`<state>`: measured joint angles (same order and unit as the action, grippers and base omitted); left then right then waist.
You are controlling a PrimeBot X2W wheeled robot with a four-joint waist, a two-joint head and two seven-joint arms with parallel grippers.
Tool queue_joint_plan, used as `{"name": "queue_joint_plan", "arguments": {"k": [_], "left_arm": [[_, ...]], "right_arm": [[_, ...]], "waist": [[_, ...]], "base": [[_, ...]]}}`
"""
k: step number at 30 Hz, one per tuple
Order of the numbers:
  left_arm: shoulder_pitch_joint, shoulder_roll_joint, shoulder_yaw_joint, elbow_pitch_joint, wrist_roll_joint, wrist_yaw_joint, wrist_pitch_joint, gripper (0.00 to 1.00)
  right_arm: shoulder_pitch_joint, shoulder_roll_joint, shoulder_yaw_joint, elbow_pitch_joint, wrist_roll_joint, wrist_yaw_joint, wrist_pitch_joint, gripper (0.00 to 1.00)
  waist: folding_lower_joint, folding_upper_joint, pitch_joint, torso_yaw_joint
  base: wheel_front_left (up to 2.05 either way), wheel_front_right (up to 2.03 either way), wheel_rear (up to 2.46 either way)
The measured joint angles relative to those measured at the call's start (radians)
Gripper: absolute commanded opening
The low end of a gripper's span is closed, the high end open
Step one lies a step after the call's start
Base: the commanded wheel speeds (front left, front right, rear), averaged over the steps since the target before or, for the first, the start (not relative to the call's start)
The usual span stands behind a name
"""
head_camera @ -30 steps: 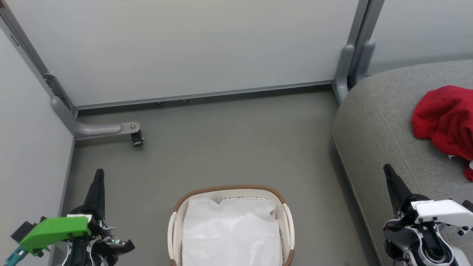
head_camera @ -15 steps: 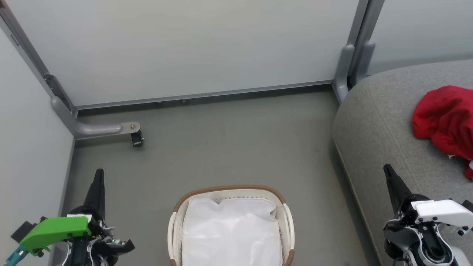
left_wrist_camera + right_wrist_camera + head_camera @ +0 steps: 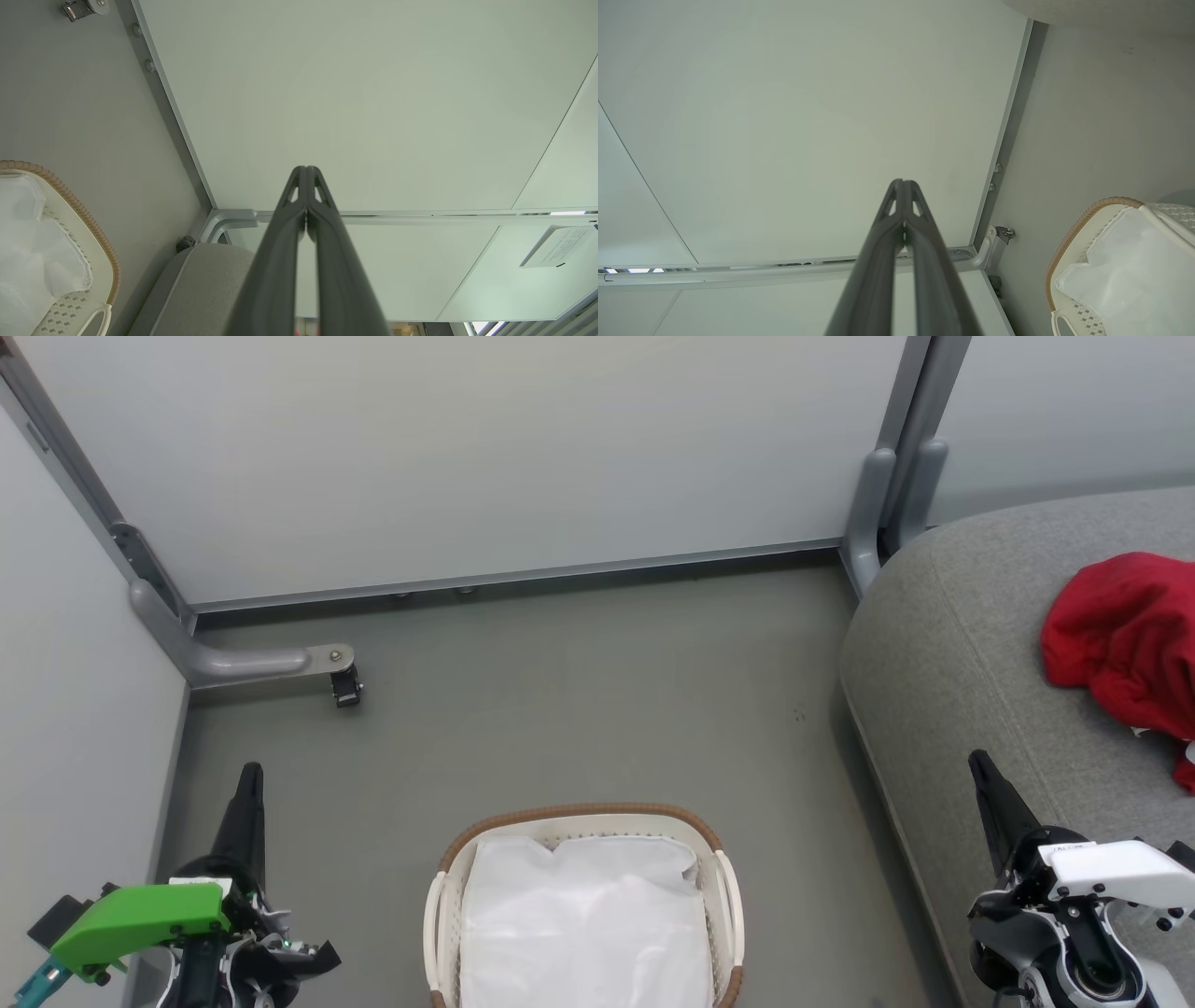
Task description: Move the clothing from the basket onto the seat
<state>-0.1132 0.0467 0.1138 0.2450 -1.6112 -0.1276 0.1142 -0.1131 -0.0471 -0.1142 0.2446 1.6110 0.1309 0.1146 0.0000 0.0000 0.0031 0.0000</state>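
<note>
The red clothing (image 3: 1125,639) lies bunched on the grey seat (image 3: 952,635) at the right edge of the head view. The white basket (image 3: 724,896) with its brown woven rim stands on the floor at the bottom centre, holding just its white cloth liner (image 3: 583,924); the basket (image 3: 88,261) also shows in the left wrist view and the basket (image 3: 1069,242) in the right wrist view. My left gripper (image 3: 250,773) is shut and empty, left of the basket. My right gripper (image 3: 977,761) is shut and empty over the seat's front edge, well short of the clothing.
Pale partition walls (image 3: 467,457) on grey metal frames close the space at the back and left. A bracket foot with a small caster (image 3: 345,686) juts onto the grey floor (image 3: 579,709) at the left. A grey post (image 3: 878,504) stands by the seat's corner.
</note>
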Motion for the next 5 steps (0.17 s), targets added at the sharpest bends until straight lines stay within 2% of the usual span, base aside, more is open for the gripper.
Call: {"name": "queue_joint_plan", "arguments": {"k": [5], "left_arm": [[0.000,0.000,0.000,0.000,0.000,0.000,0.000,0.00]], "right_arm": [[0.000,0.000,0.000,0.000,0.000,0.000,0.000,0.00]], "waist": [[0.0000,0.0000,0.000,0.000]], "base": [[0.00,0.00,0.00]]}}
